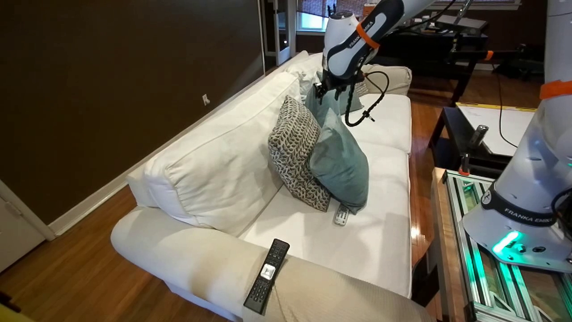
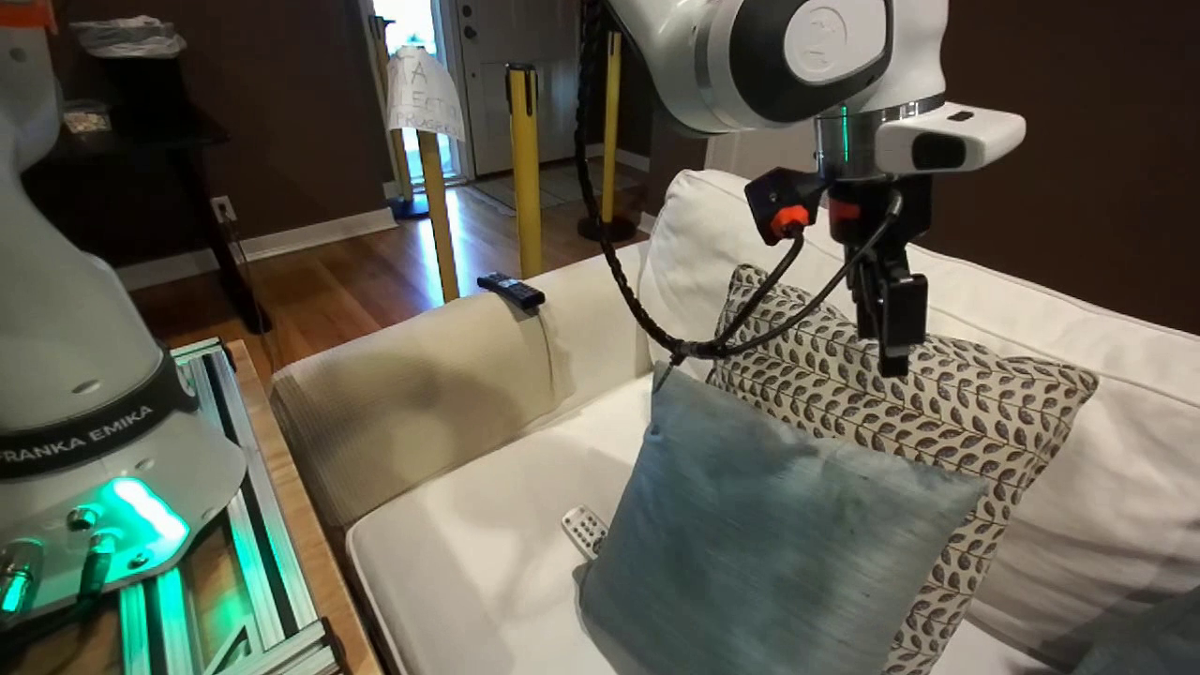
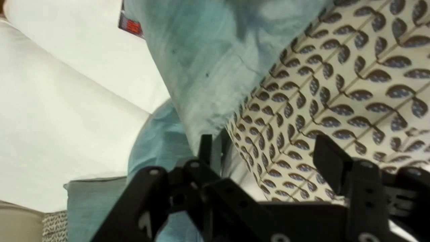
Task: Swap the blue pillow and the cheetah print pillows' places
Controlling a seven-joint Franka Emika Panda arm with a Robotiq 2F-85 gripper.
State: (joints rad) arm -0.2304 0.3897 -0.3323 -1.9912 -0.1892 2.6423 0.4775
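Observation:
The blue pillow (image 1: 342, 163) leans in front of the cheetah print pillow (image 1: 292, 150) on the sofa's near seat. In an exterior view the blue pillow (image 2: 787, 534) covers the lower part of the print pillow (image 2: 1017, 412), whose print looks like small dark leaves. My gripper (image 1: 327, 97) is in the air above the pillows; it also shows in an exterior view (image 2: 895, 352). In the wrist view the gripper (image 3: 265, 148) is open with nothing between its fingers. The print pillow (image 3: 336, 101) lies beyond the fingers and the blue pillow (image 3: 208, 57) is at upper middle.
More teal pillows (image 1: 321, 107) and another printed pillow (image 1: 363, 88) lie farther along the sofa. White back cushions (image 1: 223, 156) stand behind. A light remote (image 1: 341, 215) lies on the seat by the blue pillow, and a black remote (image 1: 267, 275) on the armrest.

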